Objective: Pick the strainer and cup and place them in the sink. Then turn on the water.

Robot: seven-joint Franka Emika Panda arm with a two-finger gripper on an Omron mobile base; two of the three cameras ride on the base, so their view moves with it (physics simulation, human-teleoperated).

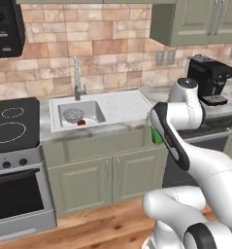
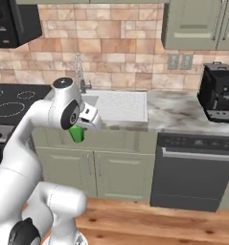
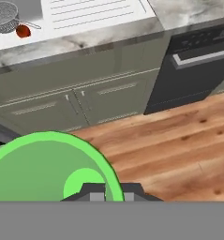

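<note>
Even, flat rendered light, no glare, only faint shading under the table (image 1: 112,130) lip. All views low-res and soft. Cup (image 3: 48,168) close-up looks blown-up at the hand view's bottom.

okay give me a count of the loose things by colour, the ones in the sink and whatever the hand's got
Grey: 1, the strainer lying in the sink.
Red-brown: 1, the small ball beside it in the basin.
Green: 1, the cup, held by the hand out in front of the counter.
Total: 3.

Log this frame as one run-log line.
strainer: in sink, beside red ball | cup: held by shut gripper, in front of counter edge, above floor | faucet: no water seen
</note>
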